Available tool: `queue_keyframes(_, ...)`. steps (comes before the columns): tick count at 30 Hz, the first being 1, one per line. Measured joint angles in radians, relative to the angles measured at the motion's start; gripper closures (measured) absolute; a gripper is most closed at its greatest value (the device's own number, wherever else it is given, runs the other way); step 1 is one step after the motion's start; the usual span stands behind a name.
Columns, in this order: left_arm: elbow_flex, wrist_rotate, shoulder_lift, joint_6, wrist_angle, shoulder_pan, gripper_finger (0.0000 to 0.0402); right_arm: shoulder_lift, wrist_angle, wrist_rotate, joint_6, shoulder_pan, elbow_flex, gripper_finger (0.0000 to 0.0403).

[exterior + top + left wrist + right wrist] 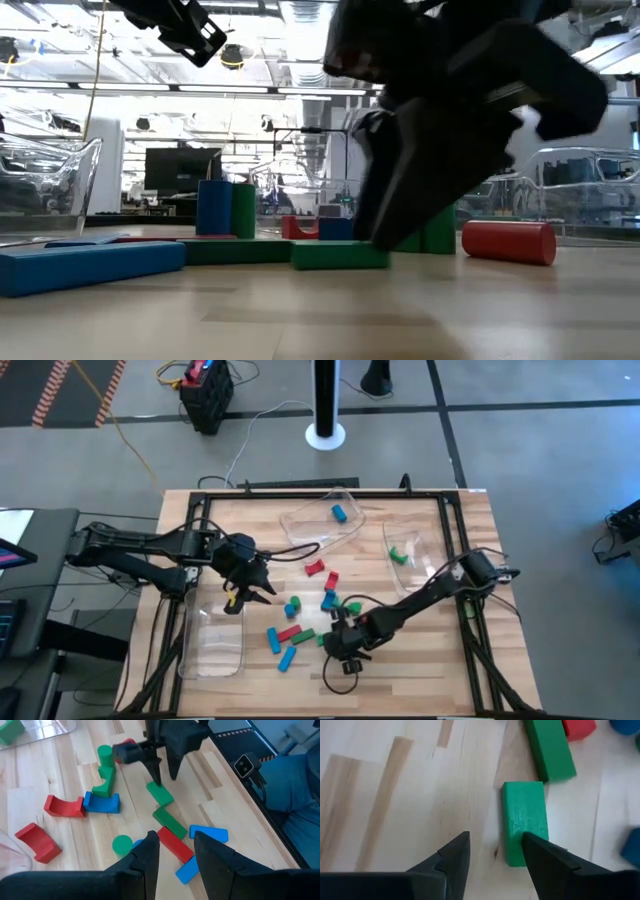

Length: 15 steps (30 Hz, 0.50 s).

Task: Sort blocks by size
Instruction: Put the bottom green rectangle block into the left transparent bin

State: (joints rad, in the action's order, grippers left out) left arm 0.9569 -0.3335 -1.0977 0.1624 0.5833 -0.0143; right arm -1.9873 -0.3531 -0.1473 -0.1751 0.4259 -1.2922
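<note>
Table (470, 660): bare wood on the front-edge side of the short green block.
Clear trays (215, 645): three, ringing the scattered blocks (300, 622).
Left gripper (245, 592): well left of that block, fingers parted, holding nothing.
Right gripper (492, 857): nearer; fingers parted, low at the block's end, offset to one side.
Short green block (524, 822): flat on the table, long axis running away from the fingers, second green bar (549, 747) just beyond.

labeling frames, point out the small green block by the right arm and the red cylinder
small green block (524, 822), right wrist view, middle of its top face
red cylinder (508, 243), low view, middle of its side
</note>
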Motion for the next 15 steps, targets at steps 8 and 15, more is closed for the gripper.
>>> queue_keyframes(8,0.0,0.0,0.0,0.005,-0.007,0.0,0.0283,0.065,-0.007,-0.007,-0.004,-0.001,-0.001,0.0203)
queue_keyframes(15,0.0,0.0,0.0,0.009,-0.007,0.0,0.0283,0.04,0.014,-0.009,-0.003,-0.013,-0.003,0.0196)
